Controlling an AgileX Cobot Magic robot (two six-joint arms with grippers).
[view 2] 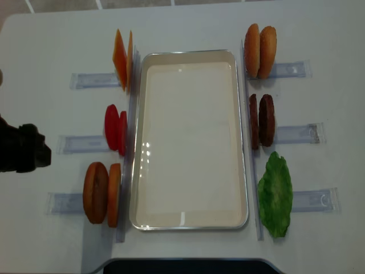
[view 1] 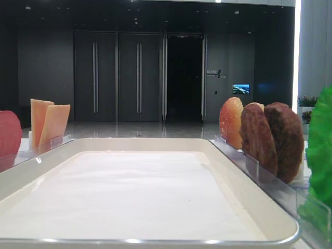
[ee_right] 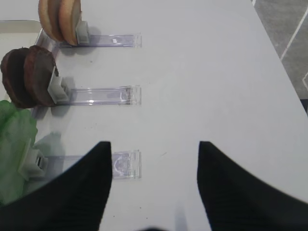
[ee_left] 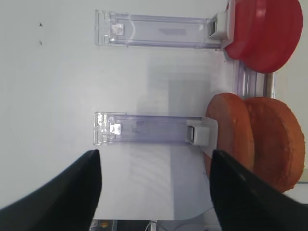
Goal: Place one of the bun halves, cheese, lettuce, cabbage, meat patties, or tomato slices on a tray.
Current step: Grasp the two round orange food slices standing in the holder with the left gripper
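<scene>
The cream tray (view 2: 191, 142) lies in the middle of the table with nothing on it. Left of it stand the cheese (view 2: 121, 59) and the tomato slices (view 2: 116, 129). To its right stand the bun halves (view 2: 260, 43), the meat patties (view 2: 261, 121) and the lettuce (view 2: 275, 194). My left gripper (ee_left: 154, 159) hangs open and empty over the table, the tomato slices (ee_left: 262, 31) ahead to its right. My right gripper (ee_right: 154, 147) is open and empty too, with the lettuce (ee_right: 14, 144), meat patties (ee_right: 29, 76) and bun halves (ee_right: 60, 19) to its left.
Two orange speckled discs (view 2: 101, 193) stand at the tray's near left, close to my left gripper's right finger (ee_left: 240, 192). Clear plastic holders (view 2: 296, 133) stick outward from each food stack. The left arm's dark body (view 2: 23, 149) is at the table's left edge.
</scene>
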